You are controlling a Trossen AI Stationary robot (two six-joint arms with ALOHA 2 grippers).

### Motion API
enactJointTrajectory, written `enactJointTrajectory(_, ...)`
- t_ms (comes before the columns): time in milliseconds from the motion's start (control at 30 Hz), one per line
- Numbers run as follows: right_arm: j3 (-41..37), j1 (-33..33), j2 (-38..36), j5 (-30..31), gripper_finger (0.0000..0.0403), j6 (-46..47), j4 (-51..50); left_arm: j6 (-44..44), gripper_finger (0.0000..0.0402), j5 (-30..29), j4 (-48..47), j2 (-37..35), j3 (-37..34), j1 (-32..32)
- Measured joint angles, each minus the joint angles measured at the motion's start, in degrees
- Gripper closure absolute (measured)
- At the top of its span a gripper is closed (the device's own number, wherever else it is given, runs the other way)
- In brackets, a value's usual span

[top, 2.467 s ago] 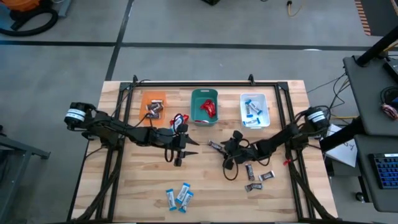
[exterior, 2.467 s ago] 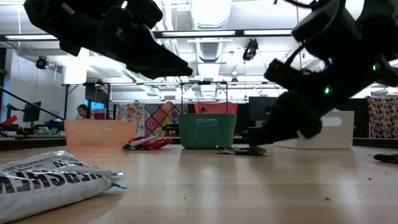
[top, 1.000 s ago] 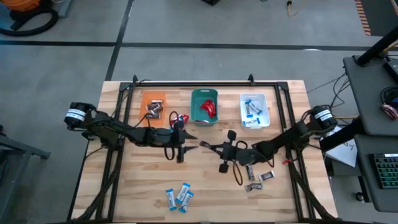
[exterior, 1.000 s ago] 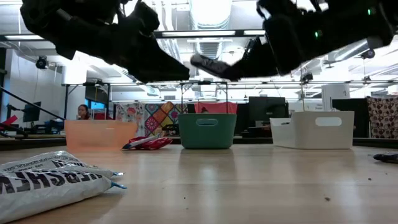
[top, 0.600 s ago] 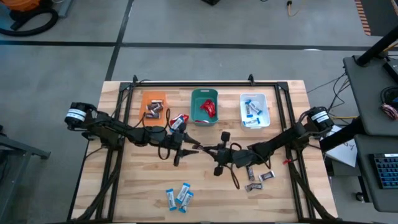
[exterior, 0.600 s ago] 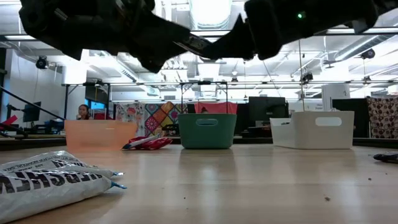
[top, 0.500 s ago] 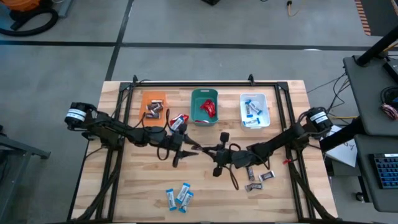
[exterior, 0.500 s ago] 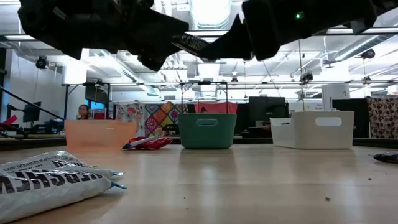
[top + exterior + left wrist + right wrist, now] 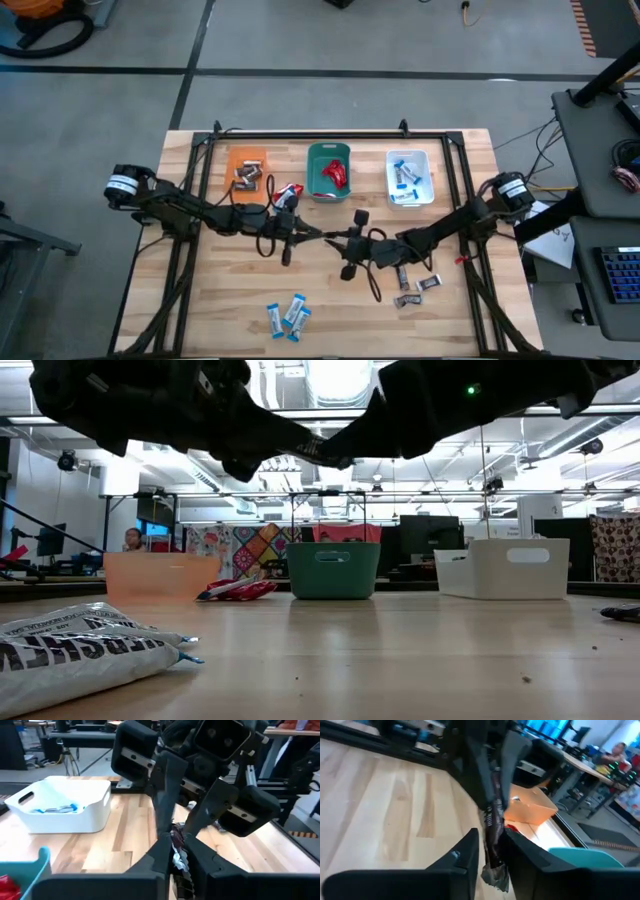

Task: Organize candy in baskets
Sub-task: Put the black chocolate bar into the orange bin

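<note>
A dark silver-grey candy [image 9: 322, 237] hangs in the air over the middle of the table, between my two grippers. My left gripper [image 9: 309, 236] comes from the table's left and is shut on one end of it. My right gripper [image 9: 492, 857] faces it from the right. Its fingers stand a little apart on either side of the candy's other end [image 9: 493, 870]; whether they touch it, I cannot tell. The orange [image 9: 247, 160], teal [image 9: 329, 185] and white [image 9: 410, 160] baskets stand in a row at the far side, each with candy inside. My left gripper pinches the candy's crimped end [image 9: 178, 861] between its two fingers. The fingers come level from the table's left and lie along the candy. The candy is lifted clear of the table and reaches out toward the right gripper.
Loose blue-and-white candy [image 9: 288, 316] lies near the front edge. Dark candy [image 9: 412, 282] lies at the right under my right arm. Red candy [image 9: 290, 192] lies between the orange and teal baskets. A black frame [image 9: 320, 134] rims the far side.
My right gripper has carried the dark candy up and toward the table's left, to the left gripper. The left gripper has tipped and shut on the candy's free end. The candy stays clear of the table.
</note>
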Motion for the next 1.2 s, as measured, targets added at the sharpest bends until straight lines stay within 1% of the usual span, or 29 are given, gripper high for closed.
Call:
enactJointTrajectory(33, 0.0, -0.2, 0.0, 0.7, 0.0314, 0.8, 0.0, -0.1, 0.0390, -0.3, -0.1, 0.0, 0.0, 0.1)
enactJointTrajectory(133, 0.0, -1.0, 0.0, 2.9, 0.0291, 2.4, -0.1, -0.3, 0.0377, -2.1, -1.4, -0.1, 0.0, 0.3)
enactJointTrajectory(200, 0.0, -1.5, 0.0, 6.4, 0.0277, 4.0, -0.1, -0.2, 0.0373, -5.9, -5.1, -1.1, 0.0, 0.7)
enactJointTrajectory(267, 0.0, -2.0, -0.3, 10.4, 0.0265, 5.4, -0.5, -0.3, 0.0377, -11.1, -11.5, -3.5, 0.0, 1.6)
enactJointTrajectory(367, 0.0, -2.4, -0.9, 12.4, 0.0253, 6.4, -1.0, -1.7, 0.0391, -21.0, -27.1, -8.6, 1.5, 3.6)
enactJointTrajectory(467, 0.0, -2.4, -1.0, 12.4, 0.0247, 6.4, -1.1, -5.5, 0.0396, -31.0, -46.8, -13.8, 4.5, 6.0)
enactJointTrajectory(533, 0.0, -2.4, -1.0, 12.3, 0.0246, 6.4, -1.1, -7.9, 0.0395, -34.3, -59.1, -16.9, 7.1, 7.4)
enactJointTrajectory(600, 0.0, -2.4, -1.0, 12.3, 0.0247, 6.6, -1.1, -10.5, 0.0394, -34.7, -69.0, -19.6, 9.8, 8.4)
enactJointTrajectory(700, 0.0, -2.4, -1.0, 12.3, 0.0249, 7.3, -1.3, -15.2, 0.0394, -34.7, -81.3, -22.8, 13.7, 9.8)
enactJointTrajectory(833, 0.0, -2.4, -1.0, 12.3, 0.0249, 7.9, -1.3, -19.3, 0.0394, -34.5, -94.6, -24.1, 17.4, 14.6)
enactJointTrajectory(933, 0.0, -2.4, -1.1, 12.3, 0.0246, 7.9, -1.3, -21.2, 0.0394, -32.7, -98.1, -23.8, 17.8, 19.8)
enactJointTrajectory(1000, 0.0, -2.4, -1.1, 12.3, 0.0245, 7.9, -1.3, -21.3, 0.0393, -30.6, -97.5, -23.0, 17.2, 22.8)
enactJointTrajectory(1100, 0.9, -2.4, -1.1, 12.1, 0.0246, 7.9, -2.4, -20.2, 0.0379, -30.2, -97.6, -21.1, 16.8, 24.8)
enactJointTrajectory(1200, 3.1, -2.4, -1.1, 11.1, 0.0244, 8.0, -5.4, -19.8, 0.0352, -30.2, -97.9, -19.2, 16.8, 25.3)
